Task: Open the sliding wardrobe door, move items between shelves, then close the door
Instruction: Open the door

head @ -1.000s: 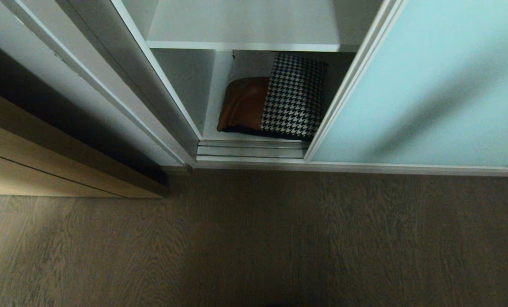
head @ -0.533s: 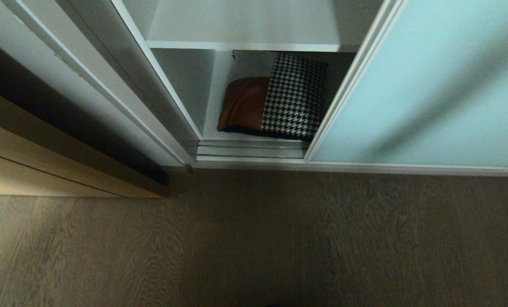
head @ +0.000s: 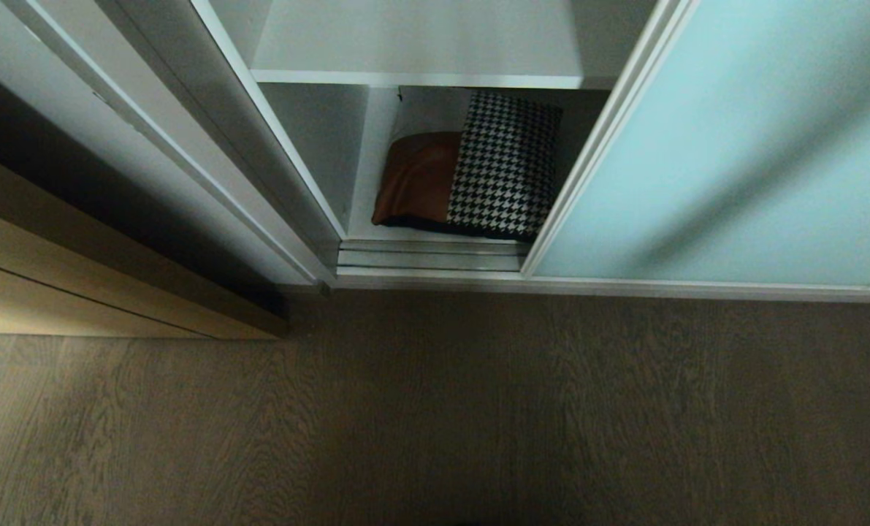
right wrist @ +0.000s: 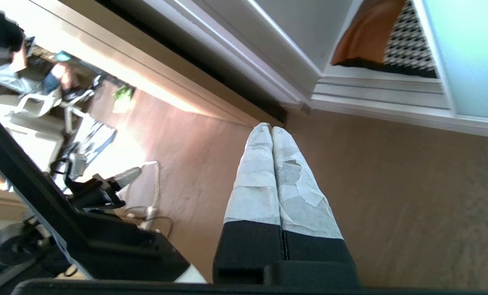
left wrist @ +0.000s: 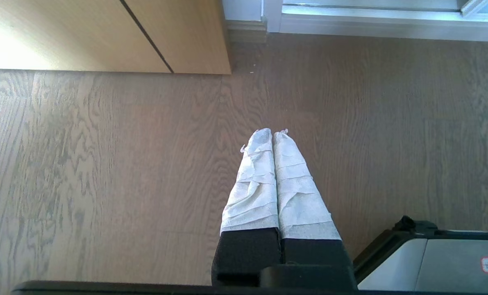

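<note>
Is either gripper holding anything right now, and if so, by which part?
Nothing is held. The left gripper and right gripper are both shut on empty air above the floor; the cushion lies untouched on the bottom shelf.

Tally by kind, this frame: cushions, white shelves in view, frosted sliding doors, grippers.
Cushion: 1
Shelves: 2
Sliding door: 1
Grippers: 2, left gripper and right gripper, both shut over the floor
Total: 6
</note>
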